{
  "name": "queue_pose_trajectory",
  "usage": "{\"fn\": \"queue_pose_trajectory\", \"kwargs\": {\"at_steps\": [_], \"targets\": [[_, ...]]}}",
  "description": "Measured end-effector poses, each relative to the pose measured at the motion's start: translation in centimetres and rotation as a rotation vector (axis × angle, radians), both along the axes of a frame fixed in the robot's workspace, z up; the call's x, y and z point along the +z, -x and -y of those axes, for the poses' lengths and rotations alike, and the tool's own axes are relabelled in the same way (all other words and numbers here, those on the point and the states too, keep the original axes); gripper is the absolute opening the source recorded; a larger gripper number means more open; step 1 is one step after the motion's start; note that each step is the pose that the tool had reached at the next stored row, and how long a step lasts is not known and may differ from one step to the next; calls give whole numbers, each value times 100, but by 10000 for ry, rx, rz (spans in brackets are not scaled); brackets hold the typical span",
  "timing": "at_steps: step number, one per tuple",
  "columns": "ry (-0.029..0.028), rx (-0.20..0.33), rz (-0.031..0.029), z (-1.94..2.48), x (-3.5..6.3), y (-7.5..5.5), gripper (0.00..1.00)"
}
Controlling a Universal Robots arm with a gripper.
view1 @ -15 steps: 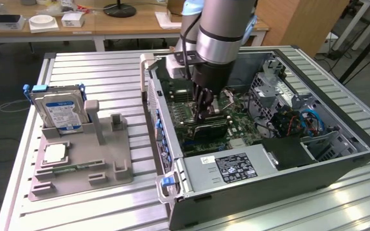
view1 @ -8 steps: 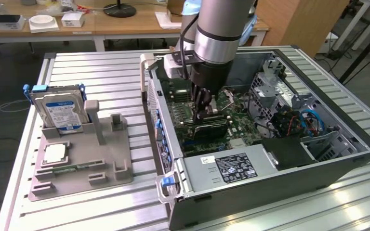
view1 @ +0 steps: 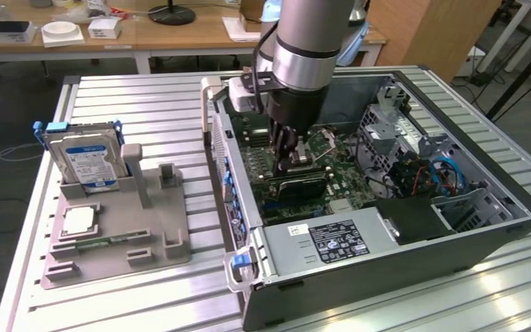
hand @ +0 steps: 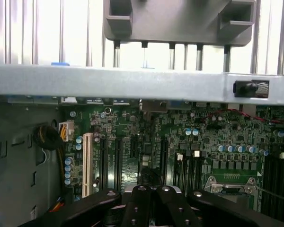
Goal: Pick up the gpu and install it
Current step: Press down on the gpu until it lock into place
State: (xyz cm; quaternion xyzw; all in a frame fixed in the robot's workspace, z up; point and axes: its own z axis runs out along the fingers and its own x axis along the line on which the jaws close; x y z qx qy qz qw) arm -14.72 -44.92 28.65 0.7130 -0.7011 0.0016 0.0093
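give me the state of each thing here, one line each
gripper: shut, down inside the case over the motherboard
gpu: standing on edge in the case on the motherboard, just below the gripper
case: on its side, side panel off, inside exposed
hard drive: upright in the grey holder
holder: on the table beside the case

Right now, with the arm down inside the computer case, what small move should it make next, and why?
Probably a short, gentle push straight down. The shut gripper sits right above the gpu, which stands on edge on the motherboard inside the case. Whether the card is fully seated in its slot I cannot tell, so pressing seems safer than withdrawing.
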Motion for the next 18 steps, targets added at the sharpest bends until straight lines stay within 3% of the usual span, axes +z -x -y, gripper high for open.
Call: {"fn": "queue_pose_trajectory", "kwargs": {"at_steps": [7, 14, 18], "targets": [[0, 0, 30, -44, 0, 107, 11], [1, 0, 104, -66, 1, 206, 11], [0, -2, 109, -67, 0, 208, 11]]}}
